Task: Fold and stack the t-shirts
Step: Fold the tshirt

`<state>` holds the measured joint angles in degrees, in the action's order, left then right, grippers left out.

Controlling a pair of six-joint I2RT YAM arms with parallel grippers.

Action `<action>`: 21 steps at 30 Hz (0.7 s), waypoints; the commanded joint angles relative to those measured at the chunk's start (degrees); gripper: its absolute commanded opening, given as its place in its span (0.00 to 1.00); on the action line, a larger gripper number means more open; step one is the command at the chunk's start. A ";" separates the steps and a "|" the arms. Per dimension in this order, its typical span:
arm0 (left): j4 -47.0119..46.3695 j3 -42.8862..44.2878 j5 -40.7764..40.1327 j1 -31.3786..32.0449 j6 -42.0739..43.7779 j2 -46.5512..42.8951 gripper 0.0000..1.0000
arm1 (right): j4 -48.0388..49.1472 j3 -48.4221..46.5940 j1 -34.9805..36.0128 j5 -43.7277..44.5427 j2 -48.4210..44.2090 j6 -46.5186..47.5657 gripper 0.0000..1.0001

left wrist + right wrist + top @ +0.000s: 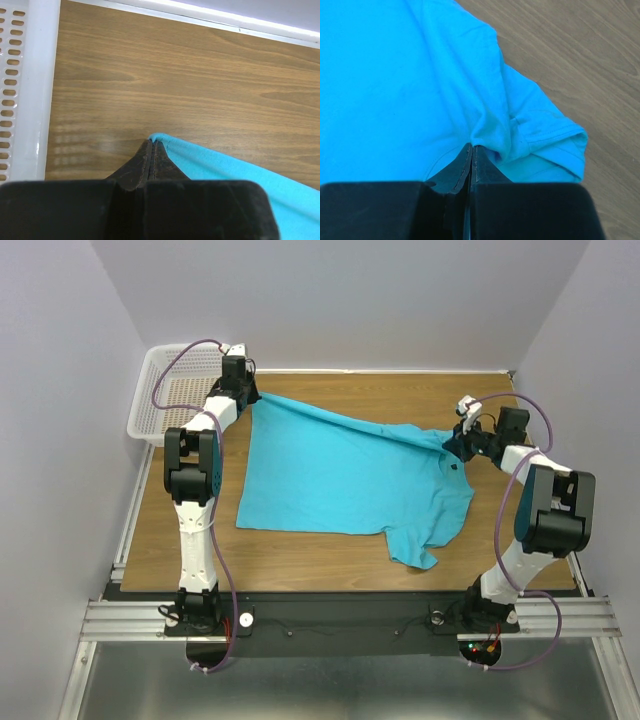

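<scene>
Left gripper (151,148): I see its two dark fingers pressed together on the far hem corner of the t-shirt (345,480); a small cyan tip curls just past the fingertips.
Right gripper (471,150): it is clamped on bunched cloth near the far shoulder, beside a sleeve with a stitched cuff.
Where the shirt is: it lies sideways across the middle of the table (300,550), hem toward my left arm and neck toward my right. Its far edge is drawn into a raised ridge between the two grips.
Why held so: I judge that pinching both ends of one long side pulls that edge straight, ready to carry it over the body as a lengthwise fold.
Cloth: it is a soft, matte knit, mostly flat. It puckers at the right grip, and the near sleeve hangs loose toward me.
Table: smooth wood-grain top, faintly glossy.
Basket (160,390): white rigid plastic with slotted walls, at the far-left corner just beside my left arm and apart from the shirt.
Progress: I judge this an early fold, with nothing stacked yet.
</scene>
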<state>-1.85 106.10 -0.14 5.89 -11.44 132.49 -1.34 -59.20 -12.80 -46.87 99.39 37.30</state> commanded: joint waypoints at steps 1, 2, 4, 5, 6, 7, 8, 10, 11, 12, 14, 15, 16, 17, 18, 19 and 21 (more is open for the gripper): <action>-2.02 -0.63 -0.12 -0.62 0.02 -2.76 0.00 | -1.03 -1.62 -0.47 0.82 0.80 1.55 0.01; -2.19 -0.72 1.62 -0.62 0.19 -2.93 0.00 | -1.29 -1.45 -0.56 0.99 0.89 1.81 0.01; -2.98 -1.51 2.25 -0.62 0.72 -3.55 0.00 | -2.08 -0.92 -0.47 1.26 1.24 2.43 0.06; -3.34 -1.95 2.77 -0.62 0.98 -3.90 0.00 | -2.26 -0.66 -0.47 1.34 1.24 2.43 0.12; -3.86 -2.48 3.13 -0.62 1.42 -4.25 0.00 | -2.52 -0.39 -0.47 1.43 0.89 2.25 0.29; -4.91 -3.70 3.65 -0.62 1.86 -4.69 0.00 | -2.70 -0.22 -0.56 1.52 0.54 1.99 0.39; -5.36 -4.41 4.61 -0.70 2.91 -5.74 0.00 | -2.70 -0.13 -0.56 1.69 0.02 1.38 0.53; -6.41 -6.25 5.58 -0.62 3.97 -7.23 0.00 | -2.61 -0.39 -0.48 2.39 -1.56 0.24 0.60; -6.50 -6.78 5.94 -0.79 4.84 -7.76 0.00 | -2.61 -0.56 -0.56 2.92 -2.53 -0.90 0.63; -6.76 -7.40 6.20 -0.71 5.29 -8.29 0.00 | -2.52 -0.65 -0.56 2.93 -2.54 -1.43 0.64; -7.38 -9.07 6.64 -0.79 6.16 -9.78 0.00 | -2.52 -0.74 -0.56 3.54 -4.20 -2.40 0.65; -7.73 -9.68 6.73 -0.79 6.95 -10.23 0.00 | -2.61 -0.65 -0.56 3.46 -4.64 -2.75 0.65; -8.78 -11.52 7.08 -0.88 7.48 -11.62 0.00 | -2.61 -0.65 -0.65 3.63 -5.34 -3.37 0.65; -9.48 -12.58 7.26 -0.88 7.92 -12.25 0.00 | -2.61 -0.48 -0.56 3.54 -5.53 -3.72 0.65; -10.19 -13.55 7.44 -0.88 8.36 -13.03 0.00 | -2.61 -0.39 -0.56 3.54 -5.79 -3.90 0.65; -11.67 -15.82 7.52 -0.79 9.50 -13.83 0.00 | -2.61 -0.04 -0.56 3.72 -5.96 -3.90 0.65; -13.52 -18.29 7.44 -0.88 10.91 -16.55 0.00 | -2.61 0.66 -0.56 3.81 -6.49 -3.99 0.66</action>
<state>-8.58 90.76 6.20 5.39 -4.58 123.83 -4.54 -59.13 -12.82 -43.46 95.59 34.65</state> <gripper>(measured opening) 0.015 0.655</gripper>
